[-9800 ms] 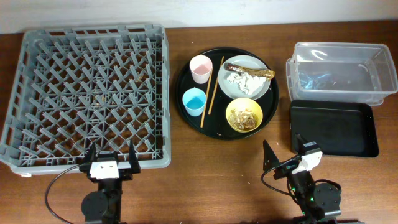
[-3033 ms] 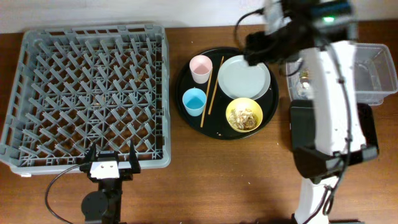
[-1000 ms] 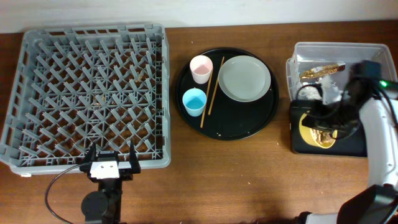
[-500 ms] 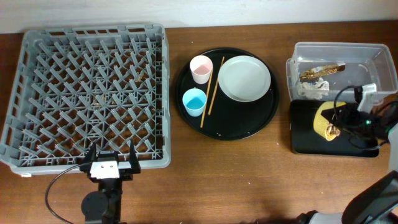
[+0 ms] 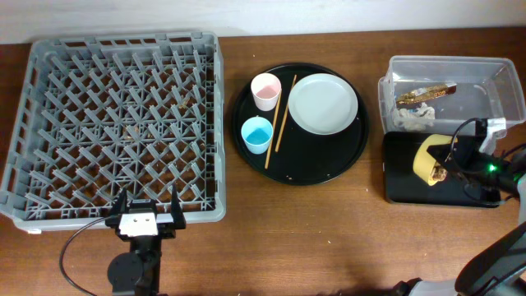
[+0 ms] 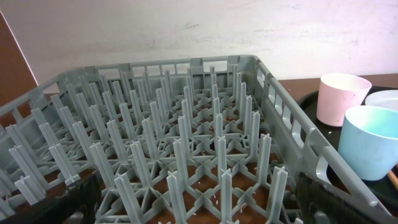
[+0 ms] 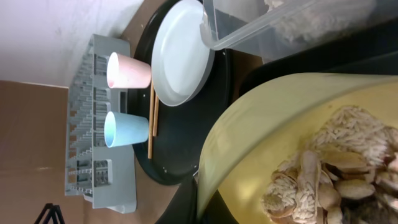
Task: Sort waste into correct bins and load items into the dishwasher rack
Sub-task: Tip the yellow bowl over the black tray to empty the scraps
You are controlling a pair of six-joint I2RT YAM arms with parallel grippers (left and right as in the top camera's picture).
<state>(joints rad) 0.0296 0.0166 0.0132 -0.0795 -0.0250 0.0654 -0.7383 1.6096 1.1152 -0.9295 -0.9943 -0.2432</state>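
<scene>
Overhead cam looks straight down on the whole table [image 5: 329, 238], far edge at the top. Left wrist cam sits low at the near edge of the dishwasher rack [image 6: 186, 155], facing the far wall, with the pink cup [image 6: 341, 96] and light-blue cup [image 6: 373, 149] at right. Right wrist cam is rolled sideways, right up against the yellow bowl [image 7: 261, 143], looking left. All 3 views share the 2 cups and the rack.

The rack [image 5: 115, 123] is matt grey plastic. The tub [image 5: 493, 90] is clear plastic. The bowl [image 7: 261, 124] looks smooth. The table [image 5: 296, 238] is wood.
</scene>
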